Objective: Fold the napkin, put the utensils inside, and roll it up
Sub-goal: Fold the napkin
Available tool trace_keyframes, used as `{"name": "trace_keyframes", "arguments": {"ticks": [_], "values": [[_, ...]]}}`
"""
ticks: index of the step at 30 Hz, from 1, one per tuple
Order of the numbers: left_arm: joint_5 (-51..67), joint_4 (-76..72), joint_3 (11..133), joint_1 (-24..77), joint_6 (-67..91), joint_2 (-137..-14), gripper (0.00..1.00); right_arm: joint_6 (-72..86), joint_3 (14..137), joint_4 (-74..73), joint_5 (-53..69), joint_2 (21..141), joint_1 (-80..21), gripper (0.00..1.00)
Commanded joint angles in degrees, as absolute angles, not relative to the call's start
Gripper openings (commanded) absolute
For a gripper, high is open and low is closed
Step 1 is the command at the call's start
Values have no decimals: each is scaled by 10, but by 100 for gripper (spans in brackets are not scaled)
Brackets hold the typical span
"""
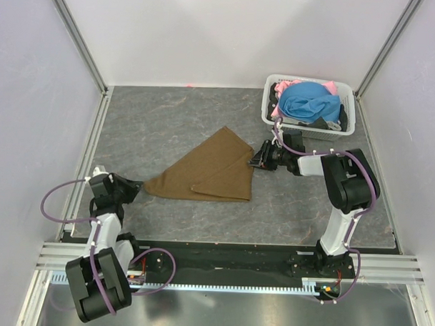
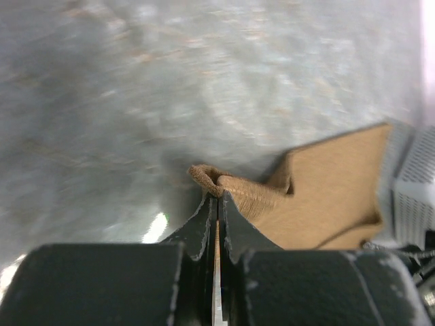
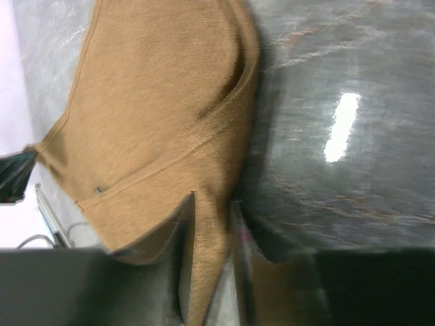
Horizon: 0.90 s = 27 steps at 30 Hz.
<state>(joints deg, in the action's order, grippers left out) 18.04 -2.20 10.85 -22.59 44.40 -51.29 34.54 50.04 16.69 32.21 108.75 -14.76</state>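
The brown napkin [image 1: 210, 170] lies folded into a triangle in the middle of the table. My left gripper [image 1: 134, 186] is shut on its left corner, which bunches at the fingertips in the left wrist view [image 2: 216, 193], with the rest of the napkin [image 2: 326, 197] beyond. My right gripper [image 1: 255, 158] is at the napkin's right corner. In the right wrist view the right gripper [image 3: 213, 210] has its jaws a little apart, with a pointed corner of the napkin [image 3: 156, 102] lying between them. The view is blurred. The fork is out of view.
A white basket [image 1: 304, 130] with blue and pink clothes [image 1: 309, 102] stands at the back right, just behind my right arm. It also shows at the right edge of the left wrist view [image 2: 414, 197]. White walls close in the table on three sides.
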Motion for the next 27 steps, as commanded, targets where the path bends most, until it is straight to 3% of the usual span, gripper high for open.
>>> {"name": "trace_keyframes", "arguments": {"ticks": [1,8,11,27], "values": [[245,-112,115,-199,420,-497,2,321,497,106,296,1073,-150,42],[222,-148,155,-75,415,-495,2,318,486,89,280,1029,-150,68],[185,-173,177,12,417,-518,2,317,481,81,270,1006,-149,73],[170,-339,357,269,436,-808,2,324,425,52,193,882,-146,78]]}}
